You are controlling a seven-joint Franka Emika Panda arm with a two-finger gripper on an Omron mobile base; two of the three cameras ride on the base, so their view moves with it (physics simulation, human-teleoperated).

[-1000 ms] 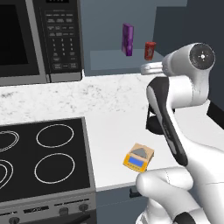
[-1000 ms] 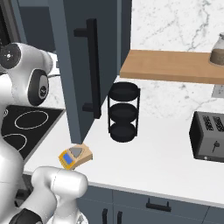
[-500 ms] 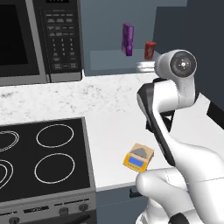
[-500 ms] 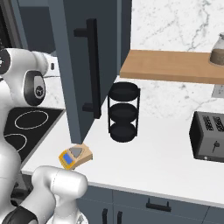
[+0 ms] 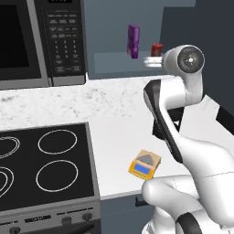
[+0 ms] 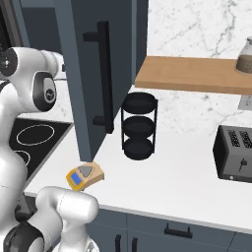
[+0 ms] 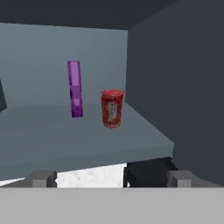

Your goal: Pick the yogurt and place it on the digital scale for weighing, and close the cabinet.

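We are lining up on the yogurt, and the reach is not finished. Nearest to us, our hand (image 7: 111,179) is hovering just short of the front lip of the cabinet shelf (image 7: 87,148), its two fingertips (image 7: 43,178) spread wide apart, holding nothing and touching nothing. Through the gap between them we are seeing a strip of the white marble wall lying below the cabinet.

To do this step well, we judge that we are needing to carry the hand forward over the shelf lip, keeping it level with the middle of the cup, so that the spread fingers pass one on each side before closing. The cup is standing roughly on our centre line, which is helping; a slight rise may be called for, since it is sitting above the fingertips in the hand view.

Further ahead, the yogurt (image 7: 112,108) is standing upright on the shelf, well ahead of the hand. The purple box (image 7: 75,89) is standing a little beyond it and off to the left, near but apart, so the finger on that side is the one to watch. The cabinet's inner wall (image 7: 175,74) is rising to the right of the cup, and we are guessing the other finger has room there.

Below and behind the hand, the digital scale (image 5: 145,164) is waiting near the surface's front edge, and the cabinet door (image 6: 96,74) is hanging open.
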